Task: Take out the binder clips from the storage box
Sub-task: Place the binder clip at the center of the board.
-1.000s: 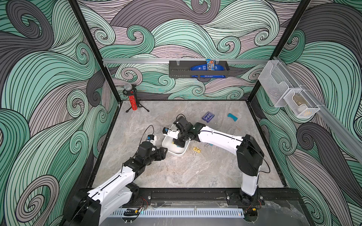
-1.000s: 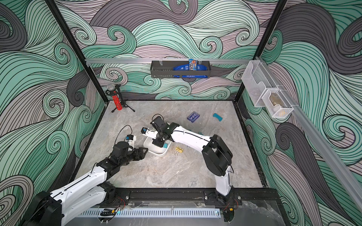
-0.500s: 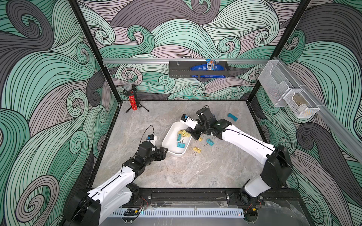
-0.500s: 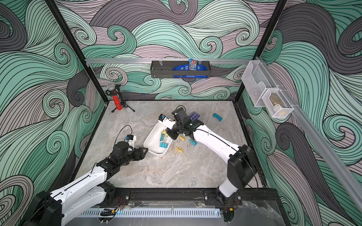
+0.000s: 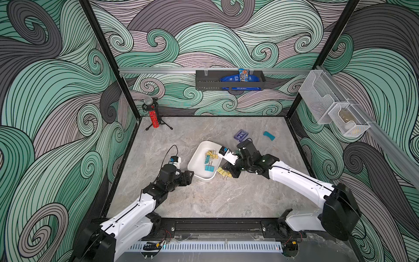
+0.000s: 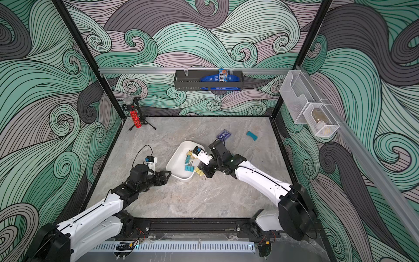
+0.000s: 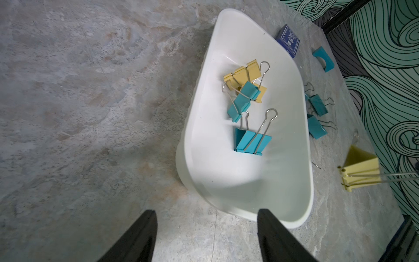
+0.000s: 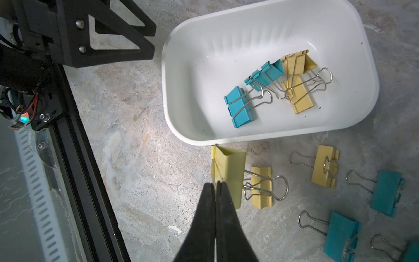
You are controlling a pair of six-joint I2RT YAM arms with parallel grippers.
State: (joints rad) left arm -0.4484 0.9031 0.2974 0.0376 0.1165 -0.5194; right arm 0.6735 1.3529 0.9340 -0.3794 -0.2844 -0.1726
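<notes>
The white storage box [image 5: 196,163] [image 6: 179,158] lies mid-table with several teal and yellow binder clips [image 7: 252,141] [image 8: 240,106] inside. My right gripper [image 8: 215,184] [image 5: 228,174] is shut on the wire handle of a yellow binder clip [image 8: 229,172] [image 7: 360,172]. That clip hangs just outside the box's rim, low over the table. Several more clips [image 8: 324,166] [image 8: 385,192] lie on the table beside the box. My left gripper [image 7: 206,217] [image 5: 189,175] stands open at the box's near end, holding nothing; one finger [image 7: 269,229] overlaps the rim in its view.
A dark-blue card box [image 5: 241,135] and a curved teal piece [image 5: 269,135] lie behind the storage box. A red cylinder on a tripod [image 5: 154,115] stands at the back left corner. A black basket [image 5: 229,79] hangs on the back wall, and mesh baskets [image 5: 335,113] on the right wall.
My right gripper has left the inside of the box and come to the table beside its rim, carrying the yellow clip. The left arm has not moved.
</notes>
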